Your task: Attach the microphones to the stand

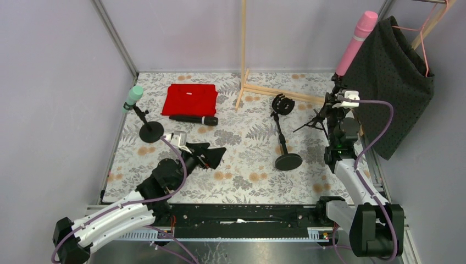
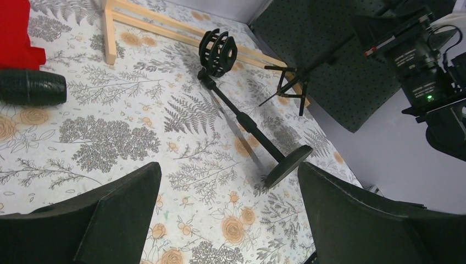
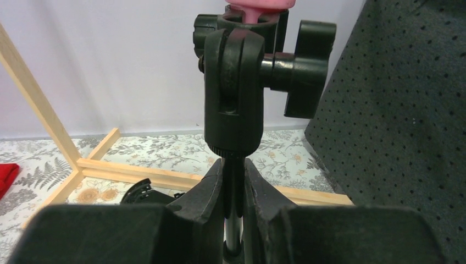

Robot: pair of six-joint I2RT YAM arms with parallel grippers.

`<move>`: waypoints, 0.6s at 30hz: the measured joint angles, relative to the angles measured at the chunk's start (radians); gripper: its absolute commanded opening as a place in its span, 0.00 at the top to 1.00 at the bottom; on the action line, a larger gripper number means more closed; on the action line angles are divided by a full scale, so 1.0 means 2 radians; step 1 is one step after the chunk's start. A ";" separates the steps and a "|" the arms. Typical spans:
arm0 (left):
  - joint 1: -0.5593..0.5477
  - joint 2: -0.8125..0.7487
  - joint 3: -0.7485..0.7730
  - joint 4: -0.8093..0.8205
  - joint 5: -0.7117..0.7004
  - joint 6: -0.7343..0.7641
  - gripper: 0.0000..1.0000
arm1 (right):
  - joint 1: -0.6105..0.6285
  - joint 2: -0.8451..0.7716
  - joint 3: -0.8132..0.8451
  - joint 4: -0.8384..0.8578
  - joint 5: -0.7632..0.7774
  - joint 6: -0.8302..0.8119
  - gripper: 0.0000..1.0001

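Spread wide and holding nothing, the left gripper (image 1: 211, 155) hangs high over the floral tablecloth (image 1: 242, 181) toward the table's near left. On the far right, the right gripper (image 3: 233, 184) is clamped tight around the thin shaft of the tripod stand (image 3: 233, 99), just under the clip that carries the pink microphone (image 1: 356, 41), which tilts up in front of a dotted dark cloth (image 1: 393, 82). The mint green microphone (image 1: 132, 97) sits in a small round-base stand (image 1: 149, 131) at the left edge. The black microphone (image 1: 193, 119) lies flat on the tablecloth, just in front of a red cloth (image 1: 188, 99). Between the arms, a taller stand (image 1: 283, 140) has an empty clip.
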 measured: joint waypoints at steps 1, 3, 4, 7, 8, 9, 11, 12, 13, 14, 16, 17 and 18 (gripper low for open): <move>0.000 0.001 0.000 0.004 0.000 0.001 0.01 | -0.002 0.002 -0.004 0.005 -0.001 0.001 1.00; 0.000 0.001 0.000 0.009 0.001 0.004 0.01 | -0.009 0.006 -0.009 0.014 0.001 0.002 1.00; 0.000 0.002 0.000 0.011 0.001 0.006 0.01 | -0.011 0.008 -0.011 0.019 0.001 0.003 1.00; 0.000 0.003 -0.004 0.022 0.002 0.010 0.01 | -0.016 0.014 -0.019 0.035 0.001 0.004 1.00; 0.000 0.004 -0.006 0.026 0.002 0.011 0.01 | -0.016 0.015 -0.023 0.042 0.002 0.005 1.00; 0.000 0.005 -0.008 0.027 0.003 0.012 0.01 | -0.016 0.017 -0.027 0.048 0.003 0.005 1.00; 0.000 0.007 -0.010 0.029 0.004 0.012 0.01 | -0.016 0.019 -0.034 0.057 0.005 0.005 1.00; 0.000 0.009 -0.011 0.032 0.005 0.013 0.01 | -0.017 0.021 -0.038 0.062 0.005 0.005 1.00; 0.000 0.011 -0.011 0.034 0.005 0.014 0.01 | -0.017 0.023 -0.040 0.067 0.006 0.005 1.00; 0.000 0.012 -0.012 0.036 0.006 0.015 0.01 | -0.017 0.025 -0.042 0.071 0.007 0.005 1.00; 0.000 0.015 -0.012 0.036 0.006 0.018 0.01 | -0.017 0.033 -0.046 0.083 0.010 0.005 1.00; 0.000 0.017 -0.012 0.037 0.006 0.020 0.01 | -0.017 0.034 -0.046 0.084 0.010 0.005 1.00; 0.000 0.017 -0.012 0.038 0.006 0.020 0.01 | -0.017 0.037 -0.048 0.090 0.010 0.005 1.00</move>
